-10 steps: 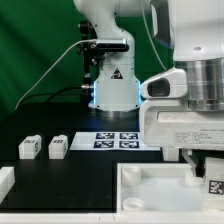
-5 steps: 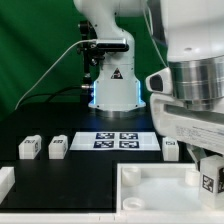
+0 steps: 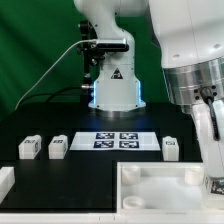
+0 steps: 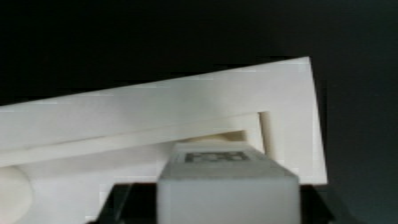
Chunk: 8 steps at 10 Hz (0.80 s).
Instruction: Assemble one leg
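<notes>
My gripper (image 3: 212, 176) is at the exterior view's right, over the near right corner of the large white panel (image 3: 150, 186). It is shut on a white leg (image 3: 214, 185), of which only the tag shows at the frame edge. In the wrist view the leg (image 4: 222, 178) stands between my dark fingers (image 4: 121, 206), its tag facing the camera, just over the panel's raised corner (image 4: 294, 110). Three more legs lie on the black table: two at the left (image 3: 29, 147) (image 3: 58, 147) and one at the right (image 3: 170, 146).
The marker board (image 3: 118, 139) lies in front of the robot base (image 3: 112, 85). A white block (image 3: 5, 181) sits at the front left edge. My arm's large white body (image 3: 190, 60) fills the upper right and hides the table behind it.
My wrist has turned, so the hand now shows edge-on instead of broadside. The held leg stays low at the panel's right corner. The right-hand loose leg has come into view.
</notes>
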{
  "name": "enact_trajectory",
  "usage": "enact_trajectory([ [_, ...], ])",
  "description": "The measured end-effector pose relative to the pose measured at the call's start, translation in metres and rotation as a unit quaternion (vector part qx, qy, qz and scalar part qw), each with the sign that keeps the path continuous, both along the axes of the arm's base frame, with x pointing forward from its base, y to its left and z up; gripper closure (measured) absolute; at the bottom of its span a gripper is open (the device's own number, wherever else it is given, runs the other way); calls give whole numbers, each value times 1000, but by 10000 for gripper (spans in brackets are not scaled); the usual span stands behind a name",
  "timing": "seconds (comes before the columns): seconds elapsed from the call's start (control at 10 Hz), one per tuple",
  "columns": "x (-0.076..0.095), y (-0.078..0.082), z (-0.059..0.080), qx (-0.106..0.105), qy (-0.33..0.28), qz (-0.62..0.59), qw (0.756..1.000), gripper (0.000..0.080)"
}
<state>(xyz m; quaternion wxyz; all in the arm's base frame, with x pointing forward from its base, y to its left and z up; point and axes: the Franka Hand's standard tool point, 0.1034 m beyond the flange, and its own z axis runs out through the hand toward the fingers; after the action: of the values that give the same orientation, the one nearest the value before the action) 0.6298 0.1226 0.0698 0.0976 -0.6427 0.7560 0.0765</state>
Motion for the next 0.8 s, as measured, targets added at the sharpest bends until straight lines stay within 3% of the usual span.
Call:
enact_trajectory([
  [0.1,0,0,0,-1,-6,24,1000,506],
  [0.2,0,1,0,-1,-6,25,1000,316],
  [0.3,-5,3,-7,-6,-11,73,997,206],
  [0.5,-5,2,-6,-24,-39,264,963,161],
  [0.6,-4,3,-5,-35,-59,354,933,153],
  [0.7,-4,2,-5,-35,-64,378,923,153],
  [0.8,-4,1,-6,-37,-78,438,895,153],
])
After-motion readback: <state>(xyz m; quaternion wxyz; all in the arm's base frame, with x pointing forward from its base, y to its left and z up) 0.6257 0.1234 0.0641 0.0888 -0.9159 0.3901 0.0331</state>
